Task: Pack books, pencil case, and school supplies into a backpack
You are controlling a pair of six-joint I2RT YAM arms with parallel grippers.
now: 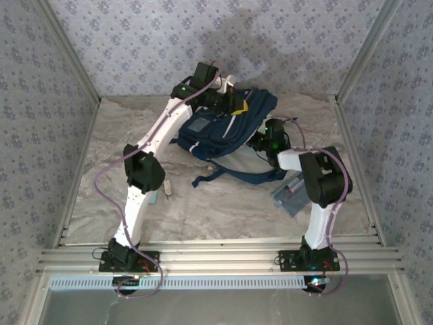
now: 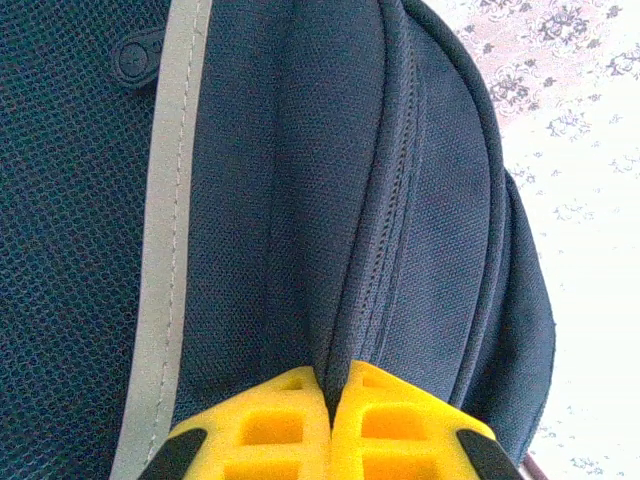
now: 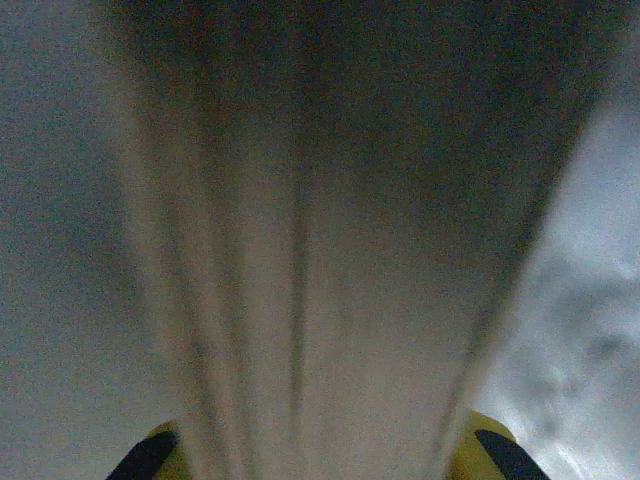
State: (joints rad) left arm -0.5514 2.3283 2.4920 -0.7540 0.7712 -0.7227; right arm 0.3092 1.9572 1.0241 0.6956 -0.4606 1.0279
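The navy backpack [image 1: 254, 112] lies at the back middle of the table, its straps trailing toward me. My left gripper [image 1: 238, 105] [image 2: 328, 385] is at its far top, shut on a fold of the backpack [image 2: 270, 200] fabric beside a zip seam. At the pack's right side my right gripper [image 1: 260, 142] is shut on a pale flat thing [image 3: 320, 300] with lengthwise streaks, like a book's page edge; it covers most of the yellow fingers [image 3: 480, 445] amid dark blur. The grey pencil case [image 1: 289, 195] rests under the right arm. The light-blue pad [image 1: 153, 197] and beige eraser block [image 1: 167, 192] lie by the left arm.
Loose dark straps [image 1: 230, 177] spread over the table in front of the pack. Patterned walls and metal frame posts close in the table on three sides. A ribbed metal rail [image 1: 216, 257] runs along the near edge by the arm bases.
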